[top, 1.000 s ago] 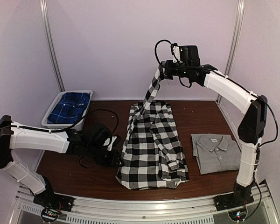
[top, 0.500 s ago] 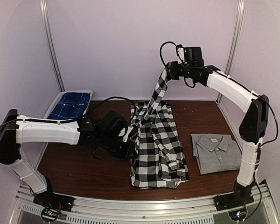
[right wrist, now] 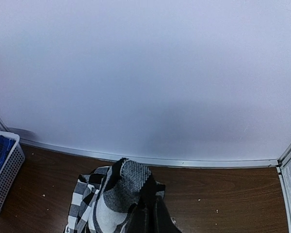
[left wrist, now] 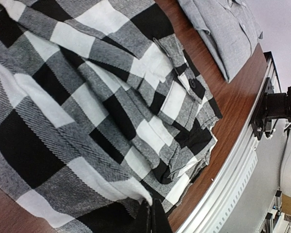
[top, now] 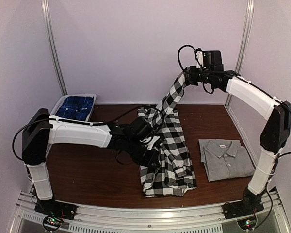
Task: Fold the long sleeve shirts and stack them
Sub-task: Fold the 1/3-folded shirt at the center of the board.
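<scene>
The checked flannel shirt (top: 169,145) lies lengthwise in the middle of the desk (top: 87,170), its cloth doubled in layers along the left edge. My left fingers (top: 154,156) are pinched tight on that edge near the front hem, while my right fingers (top: 188,77) are clamped on the end of one sleeve (top: 172,97), holding it stretched up high over the back of the desk. The grey shirt (top: 226,158) sits folded flat to the right of the flannel, apart from it, and at the far left corner a white basket (top: 76,96) holds a blue checked cloth (top: 76,108).
</scene>
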Robot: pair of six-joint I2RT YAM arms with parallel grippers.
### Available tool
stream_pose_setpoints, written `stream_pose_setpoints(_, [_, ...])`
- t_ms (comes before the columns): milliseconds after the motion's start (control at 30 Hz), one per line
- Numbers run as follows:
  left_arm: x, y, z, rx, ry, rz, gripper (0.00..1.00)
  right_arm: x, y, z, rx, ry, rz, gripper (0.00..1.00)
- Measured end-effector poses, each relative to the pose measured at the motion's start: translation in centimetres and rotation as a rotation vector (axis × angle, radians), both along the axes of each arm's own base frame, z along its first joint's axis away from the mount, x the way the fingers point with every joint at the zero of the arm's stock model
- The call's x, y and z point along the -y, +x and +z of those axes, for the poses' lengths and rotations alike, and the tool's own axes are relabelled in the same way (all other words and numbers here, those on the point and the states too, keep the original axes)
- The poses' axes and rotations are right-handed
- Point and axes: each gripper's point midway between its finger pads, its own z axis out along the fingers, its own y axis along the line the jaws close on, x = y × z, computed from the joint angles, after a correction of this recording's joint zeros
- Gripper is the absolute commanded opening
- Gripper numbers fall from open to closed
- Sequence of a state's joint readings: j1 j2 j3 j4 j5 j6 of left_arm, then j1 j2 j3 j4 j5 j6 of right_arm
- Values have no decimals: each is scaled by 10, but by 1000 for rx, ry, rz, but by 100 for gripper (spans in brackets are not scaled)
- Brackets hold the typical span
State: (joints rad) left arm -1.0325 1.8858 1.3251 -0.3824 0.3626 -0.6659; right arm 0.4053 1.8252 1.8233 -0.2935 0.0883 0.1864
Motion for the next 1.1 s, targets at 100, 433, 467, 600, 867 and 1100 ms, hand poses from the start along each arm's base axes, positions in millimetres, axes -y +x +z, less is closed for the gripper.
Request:
stream_pose_setpoints(100, [7,-2,-5,-15,-3,-26,0,4,-3,-1,-3,-2,-6,0])
stream_pose_setpoints(433, [12,-10,-30,-74,22,-61,0,13,-10,-13,-28,-17,-24,0])
stream_pose_setpoints(467, [13,-10,-32,-77,20,-62,0,14,-10,-13,-26,-17,-27,0])
stream_pose_setpoints(600, [16,-11,-38,-86,19,-69,0,18,-12,-12,-25,-19,-37,0])
stream_pose_setpoints(867, [23,-10,-37,-89,-5,-74,0,24,-16,-9,-20,-24,-55,0])
stream_pose_setpoints(1100, [27,-10,-39,-92,-19,-77,0,31,-18,-6,-13,-24,-67,0])
